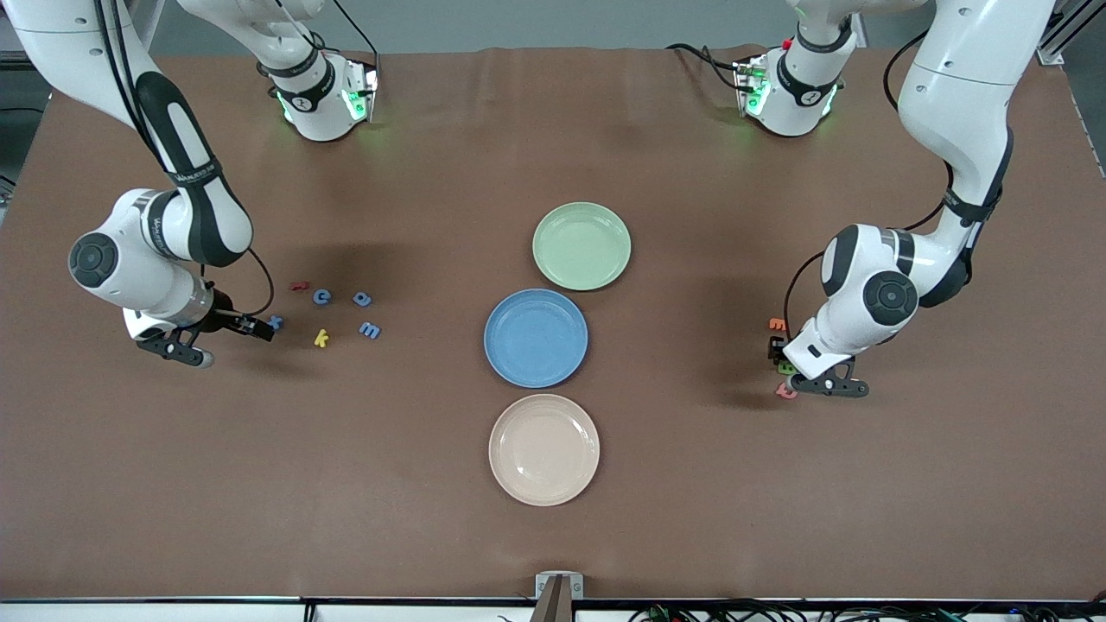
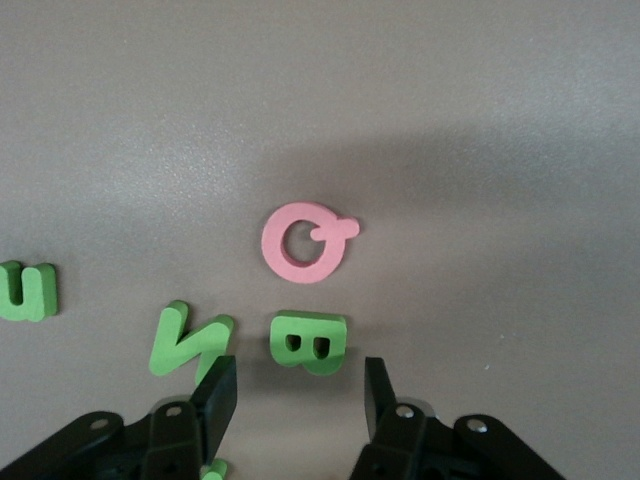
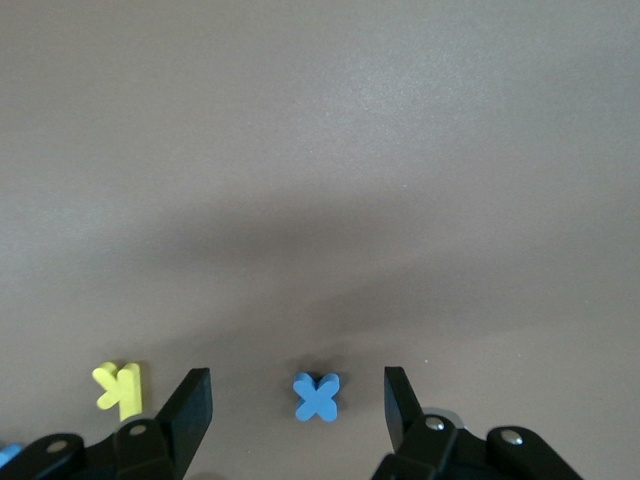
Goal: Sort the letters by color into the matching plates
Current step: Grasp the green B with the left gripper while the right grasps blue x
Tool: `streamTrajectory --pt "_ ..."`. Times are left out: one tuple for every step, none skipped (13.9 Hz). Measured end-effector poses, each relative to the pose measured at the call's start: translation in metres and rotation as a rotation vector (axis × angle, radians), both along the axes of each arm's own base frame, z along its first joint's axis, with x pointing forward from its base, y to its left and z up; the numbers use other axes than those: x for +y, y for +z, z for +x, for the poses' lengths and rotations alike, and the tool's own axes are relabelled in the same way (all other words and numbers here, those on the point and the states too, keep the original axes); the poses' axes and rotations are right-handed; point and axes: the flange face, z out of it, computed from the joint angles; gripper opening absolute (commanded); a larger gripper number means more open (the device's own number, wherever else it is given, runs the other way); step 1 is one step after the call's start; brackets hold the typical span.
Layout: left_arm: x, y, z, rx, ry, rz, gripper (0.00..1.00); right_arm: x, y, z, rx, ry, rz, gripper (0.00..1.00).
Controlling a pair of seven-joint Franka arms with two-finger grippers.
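Down low, we see chunky one-colour letters — a blue X (image 3: 317, 396) sits between the right gripper's (image 3: 298, 405) parted fingers, untouched, with a yellow K (image 3: 120, 387) just beside it. We count four blue letters in the front view, all toward the right arm's end. The left gripper (image 2: 300, 398) stands open around a green B (image 2: 308, 341), gripping nothing, near a pink Q (image 2: 306, 242) and three more green letters. Three plates line up mid-table: green plate (image 1: 581, 246), blue plate (image 1: 536, 338), beige plate (image 1: 544, 449). Both arms bend down close to the table.
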Motion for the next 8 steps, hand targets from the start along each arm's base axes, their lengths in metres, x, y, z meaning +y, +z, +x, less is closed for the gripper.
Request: streamTrajectory --pt "0.000 0.001 0.001 -0.004 0.002 -0.001 0.58 -0.001 -0.004 -0.002 -0.006 -0.002 -0.003 0.62" --pt "-0.001 0.002 0.002 -0.012 0.004 -0.003 0.58 -0.001 -0.009 -0.004 -0.008 -0.003 -0.005 0.61" --pt "-0.001 0.002 0.003 -0.017 0.007 -0.004 0.58 -0.001 -0.013 -0.006 -0.008 -0.004 -0.006 0.61" --pt "-0.002 0.001 0.003 -0.022 0.008 -0.006 0.57 -0.002 -0.018 -0.007 -0.006 -0.005 -0.007 0.61" --pt "-0.002 0.000 0.004 -0.027 0.009 -0.008 0.56 -0.002 -0.021 -0.009 -0.004 -0.006 -0.008 0.61" --pt "-0.002 -0.002 0.005 -0.029 0.009 -0.010 0.54 -0.002 -0.025 -0.010 -0.001 -0.006 -0.009 0.61" --pt "-0.003 -0.005 0.006 -0.028 0.009 -0.011 0.53 -0.002 -0.027 -0.011 0.002 -0.006 -0.009 0.61" --pt "-0.003 -0.008 0.006 -0.026 0.010 -0.012 0.52 -0.002 -0.030 -0.012 0.007 -0.006 -0.008 0.61"
